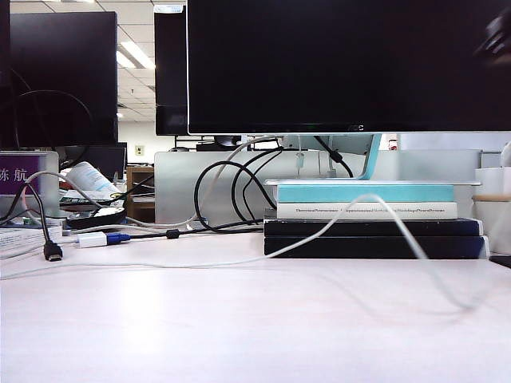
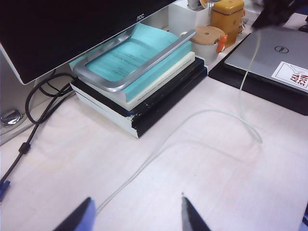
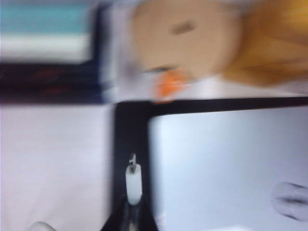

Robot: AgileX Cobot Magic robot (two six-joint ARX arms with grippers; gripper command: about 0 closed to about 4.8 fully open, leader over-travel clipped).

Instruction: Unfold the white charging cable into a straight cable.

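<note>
Exterior view: the white charging cable [image 1: 335, 223] runs along the desk [image 1: 239, 327] from the left, rises in an arc in front of the stack of books [image 1: 367, 215] under the monitor [image 1: 343, 64], then drops toward the near right, where it blurs out. A blurred dark shape high at the far right may be the right pincer; this view does not confirm it. The left pincer is not visible here.

Left wrist view: the left pincer [image 2: 137, 216] hovers high over the desk with its jaws apart and nothing between them. The cable lies just beyond the fingertips, runs away across the desk, curls into a loop and climbs toward the laptop [image 2: 274, 53] at the far right, where a dark blurred form holds its upper end.

Right wrist view: heavily blurred. The right pincer [image 3: 133, 211] has its jaws together on the white plug [image 3: 133, 180] of the cable, metal tip pointing outward, above the dark laptop edge.

Task status, as judged: one end is secured and lifted. The cable is curved and looped, not straight. Remaining: secure the other portion and draw the cable out taut.
</note>
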